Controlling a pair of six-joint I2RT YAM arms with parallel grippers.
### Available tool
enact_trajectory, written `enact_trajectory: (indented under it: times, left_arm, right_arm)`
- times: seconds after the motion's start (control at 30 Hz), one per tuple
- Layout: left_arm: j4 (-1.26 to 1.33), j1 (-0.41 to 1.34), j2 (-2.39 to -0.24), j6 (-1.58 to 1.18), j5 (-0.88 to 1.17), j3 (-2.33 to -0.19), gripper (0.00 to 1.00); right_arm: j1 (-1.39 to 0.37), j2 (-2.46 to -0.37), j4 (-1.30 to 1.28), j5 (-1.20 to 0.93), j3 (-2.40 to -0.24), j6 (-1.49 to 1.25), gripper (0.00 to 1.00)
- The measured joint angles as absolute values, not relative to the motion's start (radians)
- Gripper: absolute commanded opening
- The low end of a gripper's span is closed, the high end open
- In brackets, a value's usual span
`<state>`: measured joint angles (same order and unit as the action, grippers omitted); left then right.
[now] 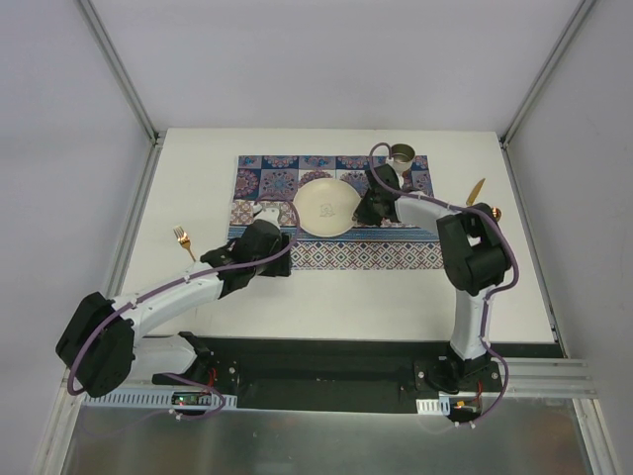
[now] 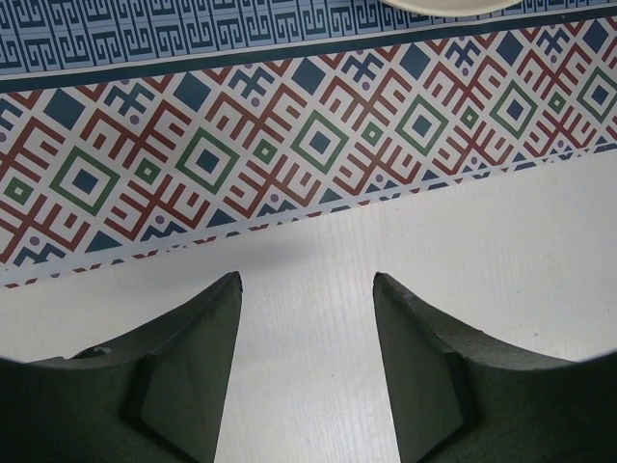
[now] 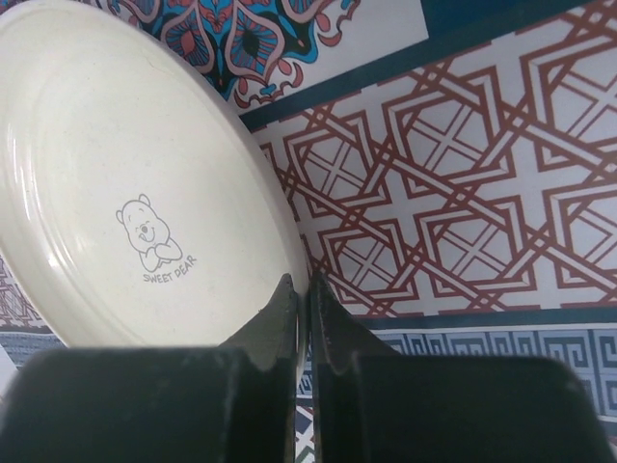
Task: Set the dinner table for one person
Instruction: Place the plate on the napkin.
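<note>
Your right fingers (image 3: pixel 286 313) are pinched shut on the rim of the plate (image 3: pixel 125 193), which runs between them. Your left fingers (image 2: pixel 198 367) stand half open with nothing between them. They hang over bare tabletop (image 2: pixel 405 241), just beside the near edge of the mat (image 2: pixel 289 125). That tabletop is a flat white rectangle carrying everything, with the mat across its middle. One plate: round, cream, glossy, printed with a small bear. One mat: rectangular cloth in blue and red geometric tiles. One gold fork (image 1: pixel 183 240) lies on the tabletop left of the mat. Two gold utensils lie right of it, and one cup (image 1: pixel 402 154) stands at the mat's far right corner.
</note>
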<state>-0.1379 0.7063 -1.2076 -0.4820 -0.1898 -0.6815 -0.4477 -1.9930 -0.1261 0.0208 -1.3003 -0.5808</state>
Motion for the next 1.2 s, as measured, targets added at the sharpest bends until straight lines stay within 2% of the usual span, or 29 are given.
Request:
enact_trajectory:
  times: [0.73, 0.83, 0.87, 0.93, 0.97, 1.07, 1.2]
  left_arm:
    - [-0.135, 0.706, -1.171, -0.469, -0.192, -0.654, 0.56]
    - [-0.135, 0.706, -1.171, -0.467, -0.192, -0.654, 0.56]
    - [-0.135, 0.706, -1.171, -0.467, -0.192, -0.654, 0.56]
    - [-0.135, 0.706, -1.171, -0.466, -0.192, -0.654, 0.56]
    - [-0.135, 0.706, -1.171, -0.466, -0.192, -0.654, 0.56]
    - [-0.134, 0.706, -1.171, -0.466, -0.192, -0.654, 0.56]
    - [-0.134, 0.706, -1.172, -0.465, -0.195, -0.654, 0.56]
  right_arm:
    - [-0.454, -2.027, -0.139, 0.059, -1.354, -0.613, 0.01]
    - [-0.454, -2.027, -0.139, 0.058, -1.354, -0.612, 0.21]
    - [-0.454, -2.027, -0.138, 0.058, -1.354, -0.611, 0.32]
    - [-0.453, -2.027, -0.141, 0.066, -1.354, -0.607, 0.38]
    - [-0.452, -2.027, -0.140, 0.065, -1.354, -0.605, 0.50]
    - [-0.451, -2.026, -0.123, 0.061, -1.359, -0.604, 0.56]
    - [-0.451, -2.024, -0.120, 0.064, -1.360, -0.599, 0.57]
